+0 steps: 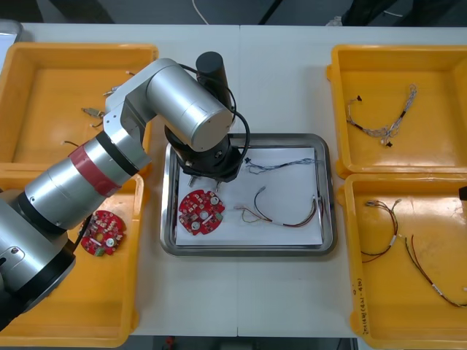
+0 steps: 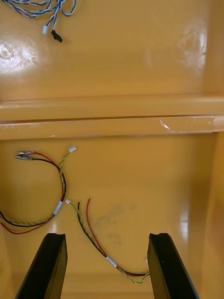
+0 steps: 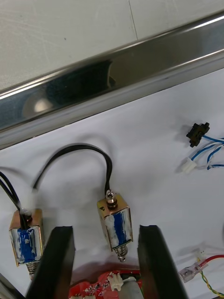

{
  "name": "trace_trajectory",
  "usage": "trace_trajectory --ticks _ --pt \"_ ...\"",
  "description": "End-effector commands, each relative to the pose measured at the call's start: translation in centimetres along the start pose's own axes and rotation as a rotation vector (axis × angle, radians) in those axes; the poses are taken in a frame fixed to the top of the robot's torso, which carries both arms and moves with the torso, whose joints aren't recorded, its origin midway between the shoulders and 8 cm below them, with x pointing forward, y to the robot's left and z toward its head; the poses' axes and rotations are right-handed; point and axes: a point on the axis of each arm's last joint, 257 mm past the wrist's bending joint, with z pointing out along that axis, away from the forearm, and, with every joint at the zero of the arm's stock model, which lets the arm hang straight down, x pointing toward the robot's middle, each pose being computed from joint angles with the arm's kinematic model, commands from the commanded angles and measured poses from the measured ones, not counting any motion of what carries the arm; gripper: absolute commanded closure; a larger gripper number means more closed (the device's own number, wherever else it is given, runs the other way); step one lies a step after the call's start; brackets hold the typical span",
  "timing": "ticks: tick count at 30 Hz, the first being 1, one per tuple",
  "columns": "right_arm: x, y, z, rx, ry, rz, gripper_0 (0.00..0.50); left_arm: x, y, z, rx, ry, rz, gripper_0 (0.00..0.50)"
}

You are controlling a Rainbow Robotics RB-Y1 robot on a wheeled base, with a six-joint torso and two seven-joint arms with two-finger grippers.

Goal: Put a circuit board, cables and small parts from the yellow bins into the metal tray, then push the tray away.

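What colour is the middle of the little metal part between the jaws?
Blue, framed by brass-coloured metal. The small metal part shows best in the left wrist view.

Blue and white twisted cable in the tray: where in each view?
Front view: twisted blue and white cable in the white-lined metal tray, right of the left gripper.
Left wrist view: its black plug, beyond the fingers.
Right wrist view: yellow bins, a different cable.
Shared landmark: tray rim.

Light table (image 1: 284,80), dark floor (image 1: 306,9) beyond
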Motion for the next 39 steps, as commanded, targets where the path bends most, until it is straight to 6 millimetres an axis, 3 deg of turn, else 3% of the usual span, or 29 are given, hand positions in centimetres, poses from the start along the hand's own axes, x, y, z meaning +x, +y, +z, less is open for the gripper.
trace_trajectory --ticks 1,7,13,22,27,34,39 --pt "-0.3 -1.5 -1.6 0.043 -0.029 0.006 0.0 -2.0 -2.4 -1.5 0.015 -0.054 0.038 0.0" --pt "-0.3 -1.6 -1.6 0.047 -0.029 0.013 0.0 -2.4 -2.7 -2.8 0.027 -0.064 0.02 0.0" --pt "-0.3 -1.8 -1.6 0.058 -0.029 0.013 0.0 -2.5 -1.1 -4.5 0.006 -0.051 -0.012 0.0" --pt "-0.4 -1.2 -1.7 0.055 -0.03 -0.013 0.0 -3.2 3.0 -9.4 -0.027 -0.073 -0.075 0.0" --pt "-0.5 -0.5 -1.9 0.043 -0.037 -0.043 0.0 -2.6 5.5 -12.0 -0.028 -0.055 -0.103 0.0" --pt "-0.5 1.0 -2.0 0.031 -0.042 -0.087 0.0 -3.5 8.9 -15.7 -0.015 -0.141 -0.131 0.0" --pt "-0.4 2.2 -2.0 0.034 -0.03 -0.156 0.0 -2.2 12.1 -16.7 -0.038 -0.174 -0.153 0.0"
